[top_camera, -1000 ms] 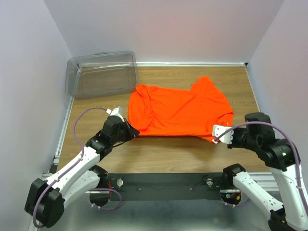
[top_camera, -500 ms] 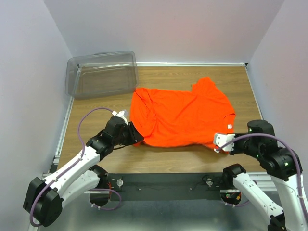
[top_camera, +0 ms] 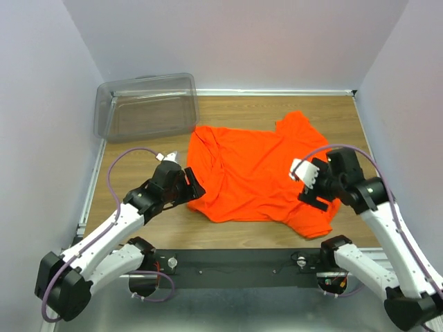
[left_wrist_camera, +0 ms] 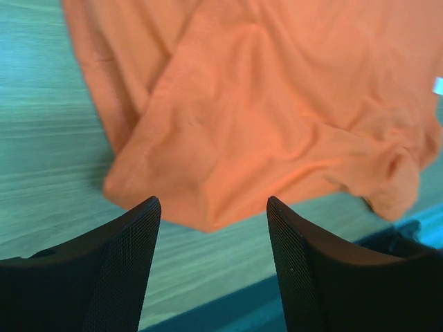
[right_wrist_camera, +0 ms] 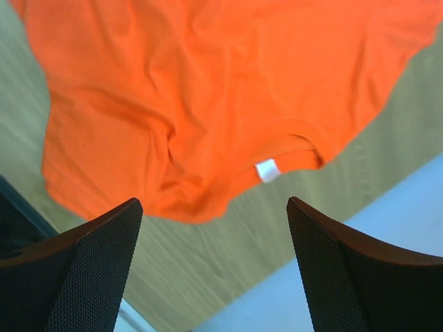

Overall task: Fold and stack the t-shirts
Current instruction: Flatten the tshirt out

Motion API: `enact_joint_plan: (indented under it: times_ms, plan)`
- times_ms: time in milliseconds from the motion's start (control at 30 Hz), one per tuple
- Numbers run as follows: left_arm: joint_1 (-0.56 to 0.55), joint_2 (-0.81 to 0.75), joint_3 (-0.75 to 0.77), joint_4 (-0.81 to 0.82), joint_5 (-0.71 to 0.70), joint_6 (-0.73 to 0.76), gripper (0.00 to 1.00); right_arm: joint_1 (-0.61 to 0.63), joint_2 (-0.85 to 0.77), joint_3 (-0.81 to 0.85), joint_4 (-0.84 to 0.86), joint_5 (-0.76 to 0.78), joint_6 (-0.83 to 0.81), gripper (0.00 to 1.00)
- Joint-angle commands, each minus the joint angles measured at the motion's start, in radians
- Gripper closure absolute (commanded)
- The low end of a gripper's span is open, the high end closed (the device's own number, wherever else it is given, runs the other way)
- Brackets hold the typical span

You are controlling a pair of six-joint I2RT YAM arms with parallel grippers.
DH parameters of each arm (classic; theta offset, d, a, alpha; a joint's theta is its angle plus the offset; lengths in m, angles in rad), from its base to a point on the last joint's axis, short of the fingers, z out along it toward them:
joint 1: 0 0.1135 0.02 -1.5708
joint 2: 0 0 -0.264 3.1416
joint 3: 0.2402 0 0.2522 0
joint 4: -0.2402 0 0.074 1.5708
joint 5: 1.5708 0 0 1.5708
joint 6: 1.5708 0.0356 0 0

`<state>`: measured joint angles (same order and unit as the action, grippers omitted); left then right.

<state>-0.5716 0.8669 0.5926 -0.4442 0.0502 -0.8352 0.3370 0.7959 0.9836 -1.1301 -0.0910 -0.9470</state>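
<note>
I am looking at the orange t-shirt (top_camera: 256,173) lying rumpled mid-table with its long side going left to right, both claws spread and empty, the left gripper (top_camera: 192,187) just beside its near-left edge, the right gripper (top_camera: 311,191) hovering over its near-right collar corner.

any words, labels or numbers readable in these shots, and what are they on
None can be read.
The small white neck tag of the bright orange soft-fabric t-shirt: too small and blurred to show any print.
The clear plastic bin: no label visible.
</note>
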Motion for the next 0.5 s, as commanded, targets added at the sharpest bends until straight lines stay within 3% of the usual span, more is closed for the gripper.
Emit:
enact_joint_plan:
  times_ms: [0, 100, 133, 233, 333, 467]
  plan:
    - [-0.004, 0.066, -0.017, -0.013, -0.166, -0.088, 0.29, -0.039, 0.091, -0.077, 0.348, 0.042, 0.331, 0.07]
    - [-0.002, 0.159, -0.022, -0.042, -0.210, -0.189, 0.29, -0.235, 0.227, -0.077, 0.455, -0.122, 0.393, 0.10]
    - [-0.002, 0.205, -0.019, -0.082, -0.219, -0.206, 0.29, -0.388, 0.270, -0.033, 0.460, -0.191, 0.396, 0.11]
    - [-0.004, 0.259, -0.023, -0.119, -0.216, -0.249, 0.29, -0.641, 0.469, 0.062, 0.448, -0.453, 0.396, 0.14]
    - [-0.002, 0.258, -0.066, -0.055, -0.161, -0.269, 0.29, -0.722, 0.597, 0.105, 0.438, -0.536, 0.361, 0.16]
    - [-0.004, 0.274, -0.086, -0.005, -0.153, -0.288, 0.30, -0.730, 0.652, 0.102, 0.438, -0.566, 0.346, 0.16]
